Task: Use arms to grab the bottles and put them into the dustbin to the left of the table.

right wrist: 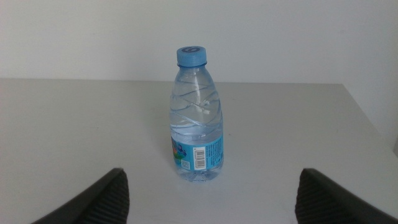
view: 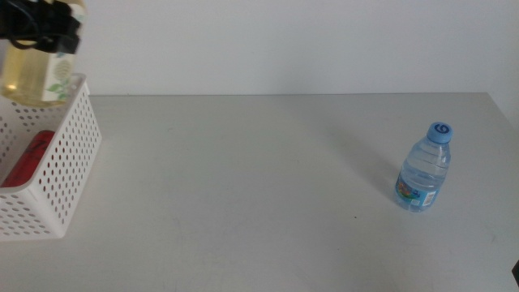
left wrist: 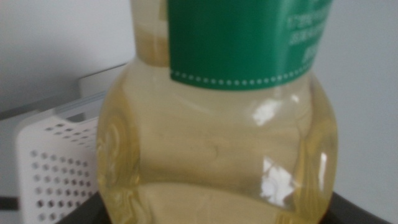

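Now the left gripper (view: pixel 36 32), jaws clamped on the tea bottle (view: pixel 36 77), should release over the dustbin (view: pixel 57 174) at 9 o'clock; right gripper (right wrist: pixel 208 202) jaws apart.

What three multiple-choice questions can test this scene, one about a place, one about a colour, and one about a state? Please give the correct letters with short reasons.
1. Where does the water bottle stand?
A. inside the basket
B. on the table, right part of the middle view
C. in the left gripper

2. What colour is the cap of the water bottle?
A. blue
B. white
C. red

3. What is the state of the right gripper?
A. shut on the water bottle
B. shut on nothing
C. open, apart from the water bottle

Answers:
1. B: it stands upright on the grey table, far from the white basket.
2. A: the right wrist view shows a blue cap.
3. C: its jaws stand wide apart with the bottle beyond them, untouched. The left gripper holds the yellow tea bottle above the basket, where the red can already lies.
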